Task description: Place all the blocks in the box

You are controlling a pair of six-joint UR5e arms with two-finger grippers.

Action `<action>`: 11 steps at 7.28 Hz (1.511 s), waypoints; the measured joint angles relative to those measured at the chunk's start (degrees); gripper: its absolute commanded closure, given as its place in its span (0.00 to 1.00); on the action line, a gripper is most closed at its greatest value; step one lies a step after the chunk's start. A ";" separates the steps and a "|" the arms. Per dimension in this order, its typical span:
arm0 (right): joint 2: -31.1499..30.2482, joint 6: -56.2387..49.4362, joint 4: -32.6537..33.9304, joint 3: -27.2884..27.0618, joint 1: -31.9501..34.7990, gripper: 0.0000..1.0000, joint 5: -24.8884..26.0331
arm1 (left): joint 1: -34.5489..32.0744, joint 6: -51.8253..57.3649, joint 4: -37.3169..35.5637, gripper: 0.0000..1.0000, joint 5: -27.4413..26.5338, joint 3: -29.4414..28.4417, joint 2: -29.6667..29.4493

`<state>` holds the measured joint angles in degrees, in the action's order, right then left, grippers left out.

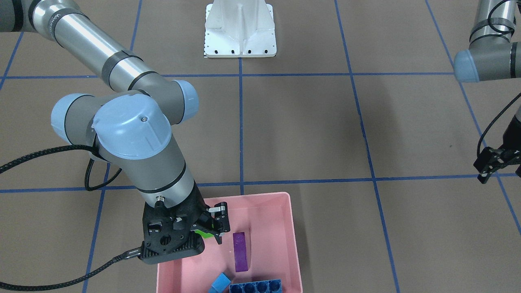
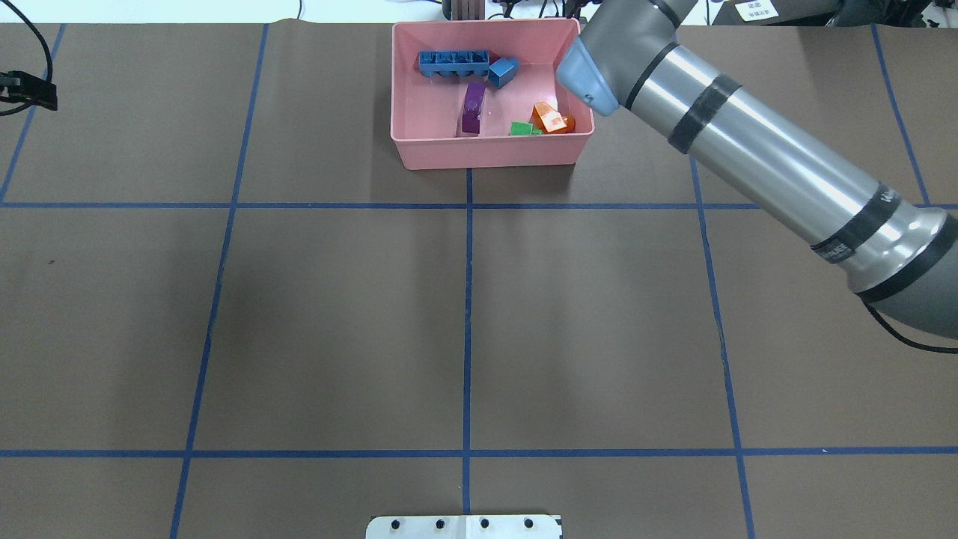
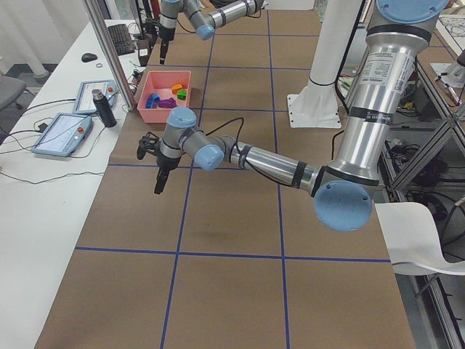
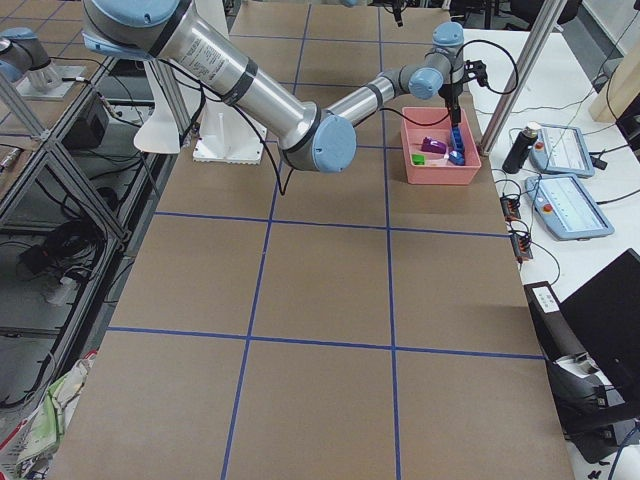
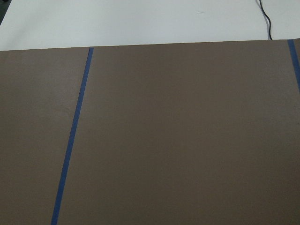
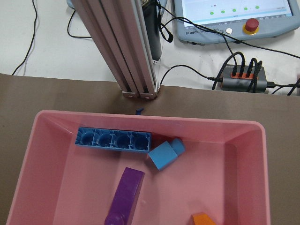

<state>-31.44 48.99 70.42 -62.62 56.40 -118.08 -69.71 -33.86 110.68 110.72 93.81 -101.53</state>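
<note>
Already all five bricks lay inside the pink box (image 2: pixel 419 153) at the counter's (image 2: pixel 337 299) far edge. The long blue four-stud brick (image 2: pixel 453 63) and the light-blue cube (image 2: pixel 502 72) lay by its far wall, with the purple brick (image 2: pixel 472 107) mid-floor. The green brick (image 2: pixel 522 129) lay just beside the orange sloped brick (image 2: pixel 550 117). The right gripper (image 1: pixel 220 224) hung over the box, its fingers (image 1: pixel 220 209) spread and pinching nothing. The left gripper (image 1: pixel 486 171) hovered well apart; I could not tell how its fingers stood.

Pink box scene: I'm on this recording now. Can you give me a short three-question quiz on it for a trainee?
1. Multiple choice: how many blocks lie in the pink box? A three, B five, C seven.
2. True or false: the green two-stud brick lies outside the box.
3. Fill in: the end effector above the box belongs to the ___ arm.

Key: 1 B. 2 False: the green two-stud brick lies inside, beside the orange sloped brick. 3 right.
</note>
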 measured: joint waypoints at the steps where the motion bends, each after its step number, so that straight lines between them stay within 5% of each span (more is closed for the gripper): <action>1: -4.06 -3.65 4.11 -5.23 2.48 0.00 -2.60 | -1.17 6.25 -4.38 0.00 0.22 2.44 1.31; 4: -16.56 -22.97 26.61 -23.97 10.08 0.00 -6.08 | -4.16 21.31 -18.45 0.00 3.36 10.24 4.60; 6: -24.95 -32.68 36.74 -32.50 15.12 0.00 -8.91 | -9.59 31.53 -20.71 0.00 11.62 11.19 9.17; 8: -35.80 -34.90 37.54 -36.76 19.43 0.00 -14.94 | -13.87 34.58 -20.72 0.00 16.22 11.28 13.15; 11: -50.17 -36.00 27.70 -38.03 20.92 0.00 -16.51 | -15.49 35.04 -20.78 0.00 13.43 10.19 17.03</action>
<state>-81.61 12.99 98.12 -100.65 77.33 -134.59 -85.20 1.18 89.90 124.15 104.00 -84.50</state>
